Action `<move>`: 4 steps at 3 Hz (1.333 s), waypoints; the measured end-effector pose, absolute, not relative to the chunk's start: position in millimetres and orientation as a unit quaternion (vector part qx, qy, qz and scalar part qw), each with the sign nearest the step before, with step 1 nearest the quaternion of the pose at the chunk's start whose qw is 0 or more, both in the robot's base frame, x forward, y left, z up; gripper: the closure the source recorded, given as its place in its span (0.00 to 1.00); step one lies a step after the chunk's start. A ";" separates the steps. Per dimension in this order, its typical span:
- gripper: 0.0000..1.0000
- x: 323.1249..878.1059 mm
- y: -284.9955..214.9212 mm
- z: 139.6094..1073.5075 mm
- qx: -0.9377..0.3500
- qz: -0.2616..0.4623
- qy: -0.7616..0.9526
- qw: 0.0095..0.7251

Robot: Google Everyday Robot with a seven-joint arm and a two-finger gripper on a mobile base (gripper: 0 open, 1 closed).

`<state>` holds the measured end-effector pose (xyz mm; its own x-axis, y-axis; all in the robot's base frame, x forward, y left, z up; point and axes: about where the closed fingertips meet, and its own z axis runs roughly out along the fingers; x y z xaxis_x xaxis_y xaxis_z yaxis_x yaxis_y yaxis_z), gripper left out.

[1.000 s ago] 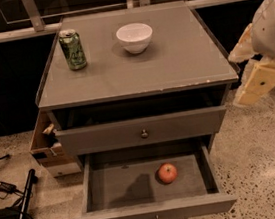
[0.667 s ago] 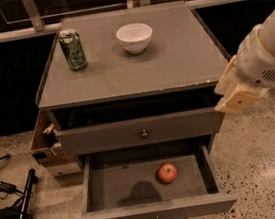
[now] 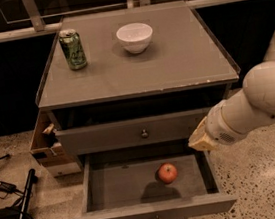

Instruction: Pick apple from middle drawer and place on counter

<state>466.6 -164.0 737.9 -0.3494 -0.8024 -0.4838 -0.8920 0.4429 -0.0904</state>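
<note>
The apple (image 3: 167,173), small and red-orange, lies on the floor of the open middle drawer (image 3: 117,185), right of its centre. The drawer is pulled out at the bottom of the cabinet. The counter (image 3: 172,66) is the grey cabinet top above it. My gripper (image 3: 200,141) is at the end of the white arm reaching in from the right. It hangs over the drawer's right rear corner, up and to the right of the apple and apart from it.
A green can (image 3: 73,49) stands at the counter's back left and a white bowl (image 3: 135,37) at the back centre. A closed knobbed drawer front (image 3: 144,133) sits above the open drawer. A cardboard box (image 3: 46,146) and cables (image 3: 10,199) are on the floor at left.
My arm has swung left and down, from beside the counter's right edge to the right rear corner of the open drawer. The apple has not moved.
</note>
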 end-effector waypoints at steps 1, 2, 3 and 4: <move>1.00 479.3 -163.6 739.2 -0.513 0.083 0.815 0.257; 1.00 469.1 -172.2 714.5 -0.508 0.088 0.822 0.240; 1.00 456.2 -190.4 647.3 -0.481 0.091 0.840 0.235; 1.00 450.9 -204.7 583.4 -0.447 0.101 0.852 0.253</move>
<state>450.9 -204.7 583.4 -0.4721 -0.7106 -0.5217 -0.8126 0.5802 -0.0548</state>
